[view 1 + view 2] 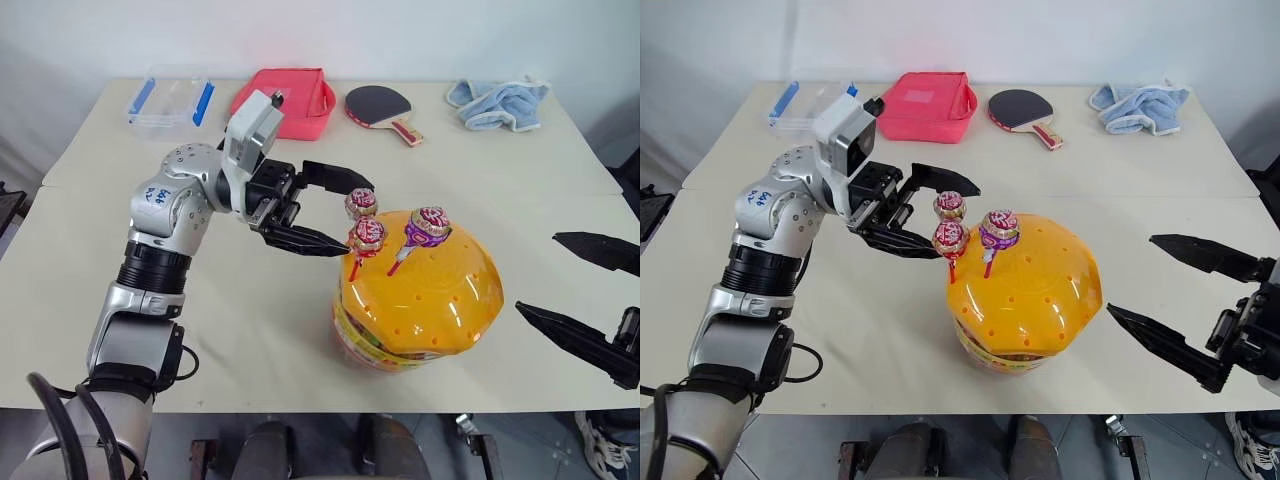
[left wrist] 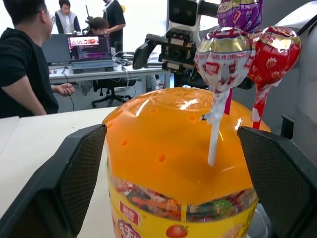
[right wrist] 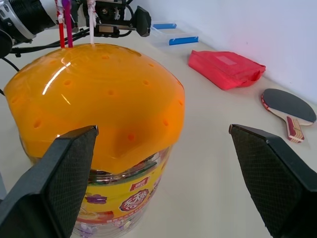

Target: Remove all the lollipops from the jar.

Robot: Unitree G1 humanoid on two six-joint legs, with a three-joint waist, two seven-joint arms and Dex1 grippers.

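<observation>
The jar (image 1: 415,300) stands on the near part of the table (image 1: 300,320), its orange domed lid (image 1: 430,290) dotted with small holes. Three lollipops stand upright with their sticks pushed into holes in the lid: two red-and-white ones, one (image 1: 361,204) just behind the other (image 1: 366,237), at the lid's left edge, and a purple one (image 1: 429,226) beside them nearer the top of the dome.

The left pincer (image 1: 352,214) reaches in level from the left, its two black fingers spread wide. The two red-and-white lollipops sit at its fingertips, one finger (image 1: 335,175) behind them and the other (image 1: 300,238) in front; whether either finger touches a wrapper cannot be told. In the left wrist view the jar and the nearest candy lie between the spread fingers.

The right pincer (image 1: 570,280) hangs to the right of the jar, apart from it, its fingers also spread wide and empty.

Along the far edge of the table lie a clear box with blue clips (image 1: 170,98), a red pouch (image 1: 290,100), a table-tennis paddle (image 1: 382,108) and a blue cloth (image 1: 500,102).
</observation>
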